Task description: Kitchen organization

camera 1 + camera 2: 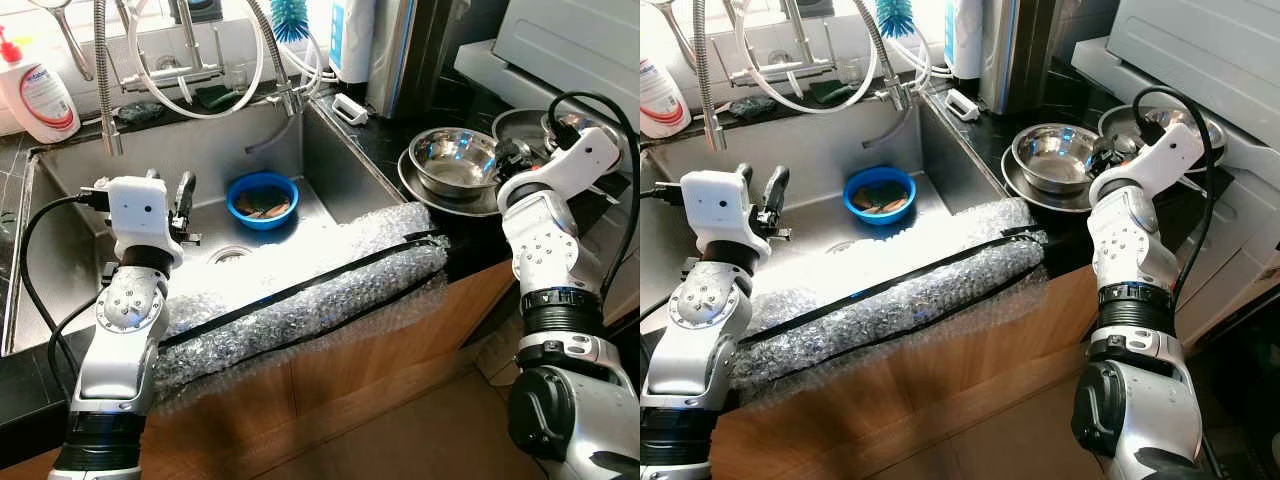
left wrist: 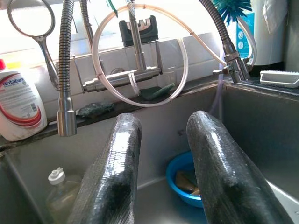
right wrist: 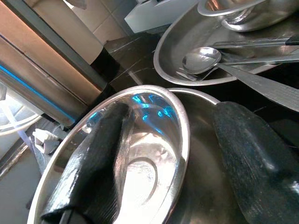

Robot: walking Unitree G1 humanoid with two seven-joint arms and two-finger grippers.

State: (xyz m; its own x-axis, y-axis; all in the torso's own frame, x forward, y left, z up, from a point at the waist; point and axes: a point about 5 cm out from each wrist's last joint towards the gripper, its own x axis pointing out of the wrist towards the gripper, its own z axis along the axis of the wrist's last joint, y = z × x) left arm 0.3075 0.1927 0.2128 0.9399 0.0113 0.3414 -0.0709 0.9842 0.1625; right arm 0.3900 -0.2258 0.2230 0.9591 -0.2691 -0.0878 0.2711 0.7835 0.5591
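Right gripper [image 3: 159, 163] reaches forward, fingers spread astride the steel bowl [image 1: 455, 160] rim; left gripper [image 2: 161, 163] hovers open over the sink [image 1: 200, 150]

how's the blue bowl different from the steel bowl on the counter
The blue bowl sits down in the sink and holds scraps; the steel bowl is shiny, empty and rests in a wider steel dish on the counter. The right gripper straddles the steel bowl's rim; the left gripper hovers open short of the blue one. Both stand upright.

The word "antabax" on the label of the white bottle [image 2: 19, 109] behind the sink.
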